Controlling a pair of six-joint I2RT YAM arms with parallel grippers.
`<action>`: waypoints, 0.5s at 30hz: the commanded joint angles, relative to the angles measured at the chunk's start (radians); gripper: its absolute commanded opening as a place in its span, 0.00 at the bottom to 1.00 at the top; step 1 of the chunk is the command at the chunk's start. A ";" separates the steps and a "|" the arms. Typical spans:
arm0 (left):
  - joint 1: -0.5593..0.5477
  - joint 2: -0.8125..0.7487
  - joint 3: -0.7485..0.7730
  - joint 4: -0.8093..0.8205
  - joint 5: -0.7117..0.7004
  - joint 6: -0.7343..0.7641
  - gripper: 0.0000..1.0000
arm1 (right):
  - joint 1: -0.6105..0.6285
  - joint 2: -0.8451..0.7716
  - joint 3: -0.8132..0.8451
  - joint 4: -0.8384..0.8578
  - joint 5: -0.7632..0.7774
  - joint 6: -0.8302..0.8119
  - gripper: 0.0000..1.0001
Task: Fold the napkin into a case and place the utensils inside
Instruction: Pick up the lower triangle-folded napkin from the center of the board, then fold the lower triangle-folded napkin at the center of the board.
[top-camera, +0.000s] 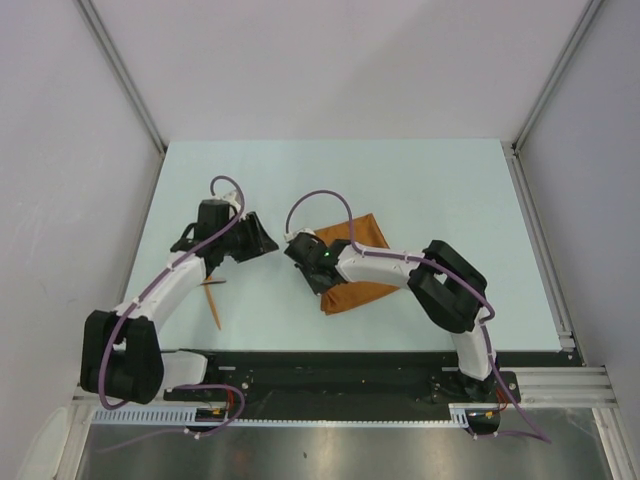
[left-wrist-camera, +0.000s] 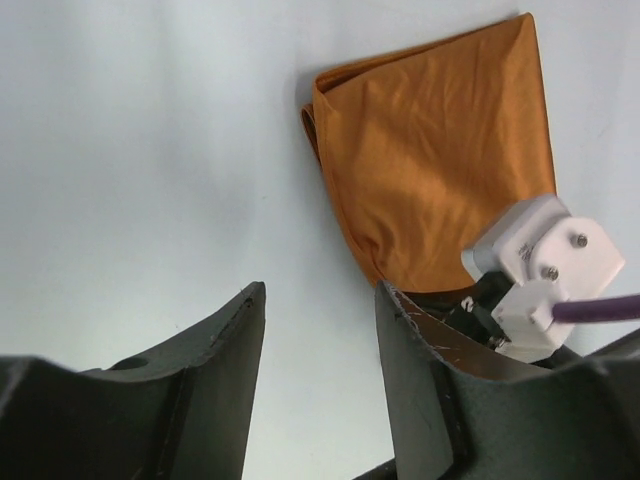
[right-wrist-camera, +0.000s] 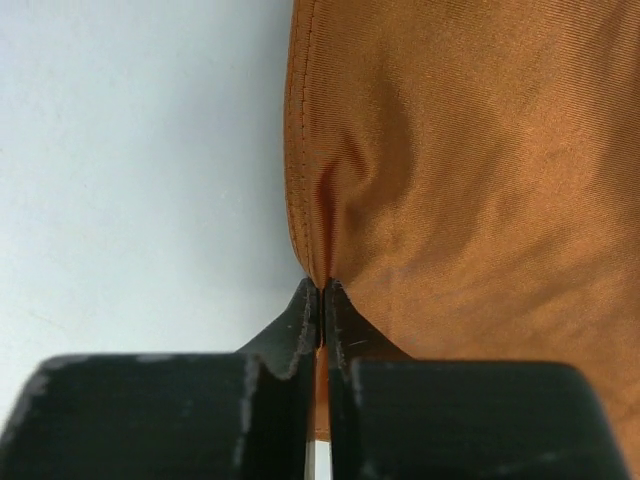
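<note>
The rust-orange napkin (top-camera: 357, 290) lies folded in layers on the pale table, at the middle. My right gripper (top-camera: 300, 252) is shut on its left edge; in the right wrist view the cloth (right-wrist-camera: 470, 160) bunches into the closed jaws (right-wrist-camera: 322, 285). My left gripper (top-camera: 268, 240) is open and empty, just left of the napkin; in the left wrist view the napkin (left-wrist-camera: 440, 150) lies beyond the fingertips (left-wrist-camera: 320, 295). Thin orange utensils (top-camera: 212, 300) lie on the table beside the left arm, partly hidden by it.
The table (top-camera: 420, 180) is bounded by white walls at the back and sides, with a metal rail (top-camera: 545, 250) on the right. The arm bases sit on a black plate (top-camera: 330, 370) at the near edge.
</note>
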 joint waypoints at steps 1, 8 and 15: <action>-0.002 -0.041 -0.082 0.086 0.090 -0.071 0.57 | -0.010 0.036 -0.028 0.002 -0.093 0.040 0.00; -0.118 0.057 -0.181 0.265 0.152 -0.227 0.76 | -0.158 -0.154 -0.165 0.221 -0.453 0.135 0.00; -0.194 0.125 -0.158 0.342 0.058 -0.430 0.81 | -0.266 -0.214 -0.290 0.357 -0.644 0.195 0.00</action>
